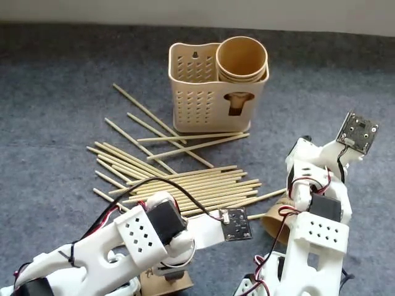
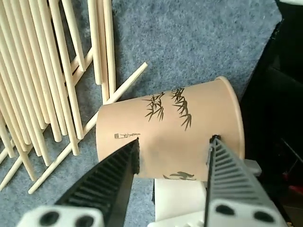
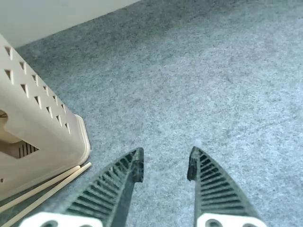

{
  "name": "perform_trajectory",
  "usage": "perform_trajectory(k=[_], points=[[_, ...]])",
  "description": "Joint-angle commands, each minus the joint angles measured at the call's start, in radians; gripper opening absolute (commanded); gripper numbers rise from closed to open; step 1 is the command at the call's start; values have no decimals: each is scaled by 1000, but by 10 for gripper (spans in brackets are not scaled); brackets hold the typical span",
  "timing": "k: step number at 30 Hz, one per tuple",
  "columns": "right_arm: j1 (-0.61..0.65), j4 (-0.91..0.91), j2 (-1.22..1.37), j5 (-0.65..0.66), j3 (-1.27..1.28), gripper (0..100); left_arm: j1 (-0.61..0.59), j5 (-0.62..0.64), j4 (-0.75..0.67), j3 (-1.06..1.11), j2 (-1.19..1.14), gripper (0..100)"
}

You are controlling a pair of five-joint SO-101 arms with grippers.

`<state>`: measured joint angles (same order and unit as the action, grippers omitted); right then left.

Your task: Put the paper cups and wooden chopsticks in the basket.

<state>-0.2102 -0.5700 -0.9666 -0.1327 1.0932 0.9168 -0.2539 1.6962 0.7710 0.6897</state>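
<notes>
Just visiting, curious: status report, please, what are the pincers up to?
Left pincer open over a cup on its side. Right pincer open near basket. Chopsticks lie loose outside it.

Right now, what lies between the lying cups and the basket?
Chopsticks: the pile's ends and two more at the foot of the basket cross that stretch, as the high view shows.

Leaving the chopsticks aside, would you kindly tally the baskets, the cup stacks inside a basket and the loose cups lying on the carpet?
basket: 1
cup stack, in the basket: 1
loose cups, on their sides beside the chopsticks: 2
Total: 4
</notes>
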Motion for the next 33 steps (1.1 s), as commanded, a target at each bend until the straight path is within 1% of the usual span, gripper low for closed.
perform_trajectory(k=[1,9,14,22,26,28,30,33], points=[[-4,22,-10,0,-5,159,22,-9,-11,-2,21,235],[-4,22,-10,0,-5,159,21,-3,-8,-105,22,235],[-4,22,-10,0,-5,159,22,-2,-8,-117,21,235],[-2,24,-10,0,-5,159,21,-2,-8,-97,13,232],[-2,24,-10,0,-5,159,12,-3,-15,-2,13,232],[-2,24,-10,0,-5,159,-36,-3,-28,7,13,230],[-2,24,-10,0,-5,159,-131,-9,-41,12,15,231],[-2,24,-10,0,-5,159,-291,-9,-124,30,13,234]])
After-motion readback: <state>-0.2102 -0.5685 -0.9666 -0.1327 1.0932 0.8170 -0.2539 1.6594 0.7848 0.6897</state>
